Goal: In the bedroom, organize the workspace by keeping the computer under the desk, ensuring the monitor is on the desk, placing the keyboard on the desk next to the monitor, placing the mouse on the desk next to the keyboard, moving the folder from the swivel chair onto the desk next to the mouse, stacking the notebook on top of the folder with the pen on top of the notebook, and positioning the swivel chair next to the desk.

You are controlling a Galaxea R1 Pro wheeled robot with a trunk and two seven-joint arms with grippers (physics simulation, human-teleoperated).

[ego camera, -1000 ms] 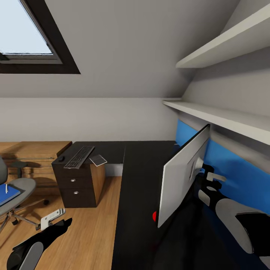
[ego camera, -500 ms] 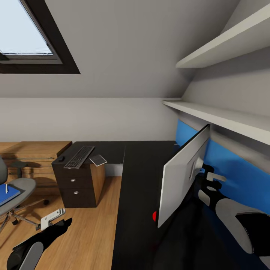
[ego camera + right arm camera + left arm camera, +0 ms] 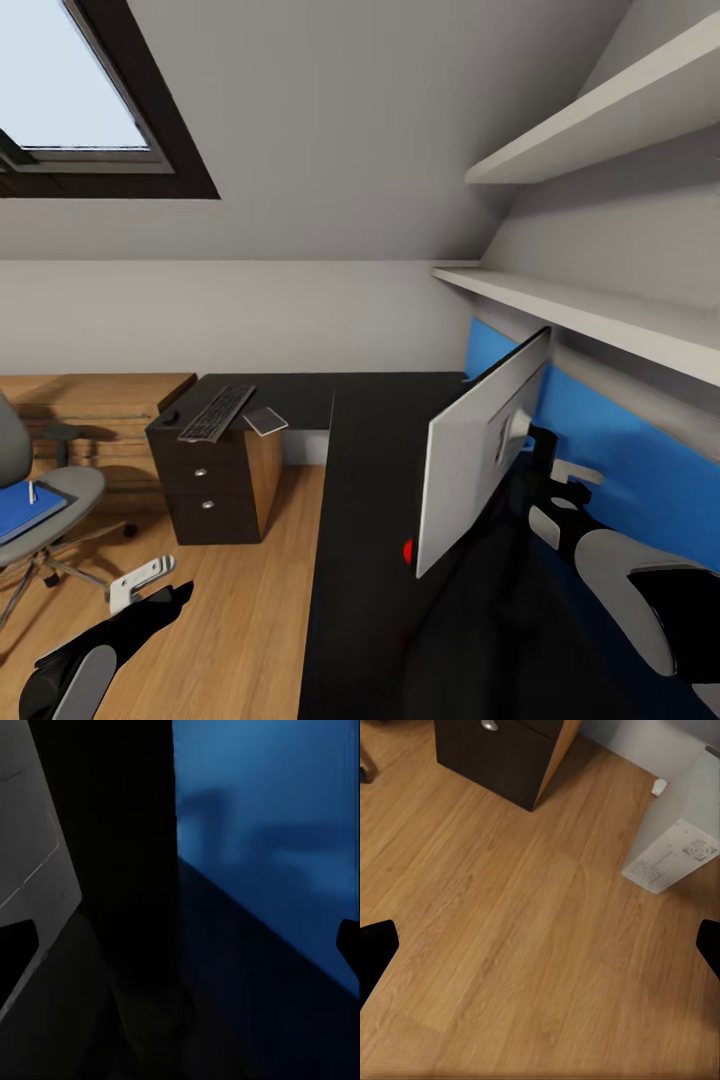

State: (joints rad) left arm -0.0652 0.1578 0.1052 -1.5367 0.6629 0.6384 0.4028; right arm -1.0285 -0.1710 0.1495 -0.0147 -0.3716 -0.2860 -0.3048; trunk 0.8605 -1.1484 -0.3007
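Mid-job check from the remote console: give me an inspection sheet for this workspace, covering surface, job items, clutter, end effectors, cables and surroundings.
Surface: dark desk, mostly bare.
Job's things: monitor upright on the desk, back facing the camera; keyboard, mouse and a flat grey item on the drawer cabinet; blue folder with a pen on the swivel chair; computer on the wood floor.
Clutter: small red object by the monitor's lower edge.
End effectors: left end effector open over the floor; right end effector open behind the monitor.
Cables: nothing seen.
Surroundings: skylight, wall shelves, blue panel.
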